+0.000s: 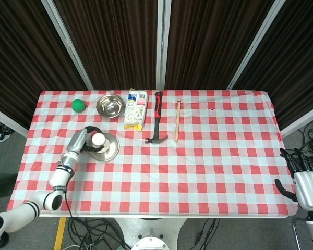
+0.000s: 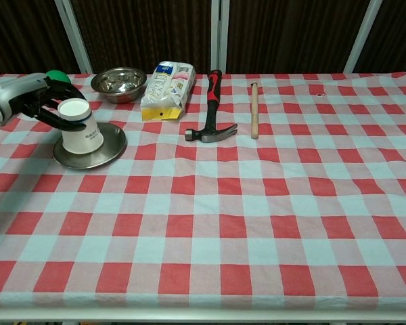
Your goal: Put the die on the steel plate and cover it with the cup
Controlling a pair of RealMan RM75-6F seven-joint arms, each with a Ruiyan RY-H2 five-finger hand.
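Note:
An upside-down white paper cup (image 1: 98, 140) (image 2: 81, 133) stands on the round steel plate (image 1: 111, 151) (image 2: 113, 152) at the left of the table. My left hand (image 1: 79, 140) (image 2: 32, 99) grips the cup near its upturned base from the left side. No die shows in either view; whatever lies under the cup is hidden. My right hand (image 1: 305, 183) hangs off the table's right edge, fingers apart and holding nothing, seen only in the head view.
Behind the plate are a green ball (image 1: 78, 105) (image 2: 54, 76) and a steel bowl (image 1: 110, 105) (image 2: 118, 82). A snack packet (image 1: 135, 108) (image 2: 166, 88), a hammer (image 1: 157, 119) (image 2: 212, 108) and a wooden stick (image 1: 177, 121) (image 2: 254, 108) lie mid-table.

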